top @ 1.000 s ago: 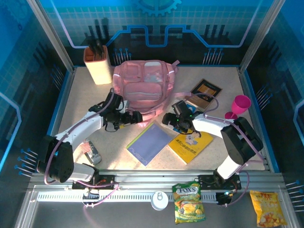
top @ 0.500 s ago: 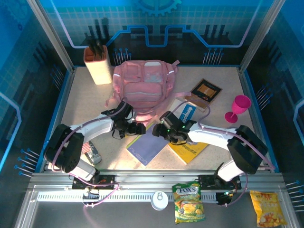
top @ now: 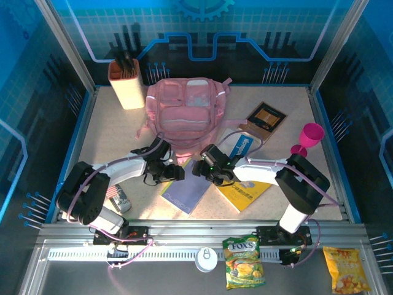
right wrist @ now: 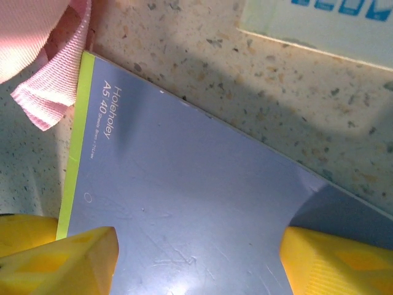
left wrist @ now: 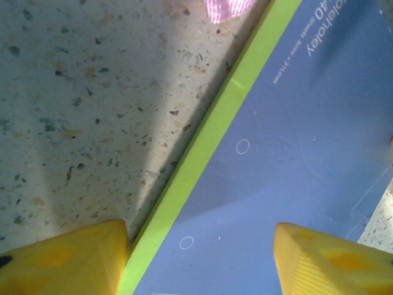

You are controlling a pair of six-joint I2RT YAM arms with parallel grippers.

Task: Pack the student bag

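On the metal ledge in front of the bench [top: 104, 135], a green snack bag [top: 244, 263], an orange snack bag [top: 346, 269] and a white cap [top: 206, 259] are laid. Near the bench's near left corner a small striped can [top: 116, 198] is seen. Toward the middle a blue notebook [top: 184, 189] with a green edge is laid flat, with a yellow book [top: 249, 189] just beside it on the right. The left pincer [top: 176, 174] is held open, low over the notebook's green edge, one yellow finger [left wrist: 67, 258] over bare bench and the other over the blue cover. The right pincer [top: 199, 169] is likewise held open above the notebook, nothing being gripped. A pink strap end [right wrist: 46, 92] is seen just beside the notebook's corner. Farther back on the right, a light blue booklet [top: 242, 146], a brown book [top: 266, 117] and a pink goblet [top: 307, 138] are placed. The backpack [top: 187, 114] is laid near the middle of the far edge, with a beige holder [top: 126, 86] in the far left corner.
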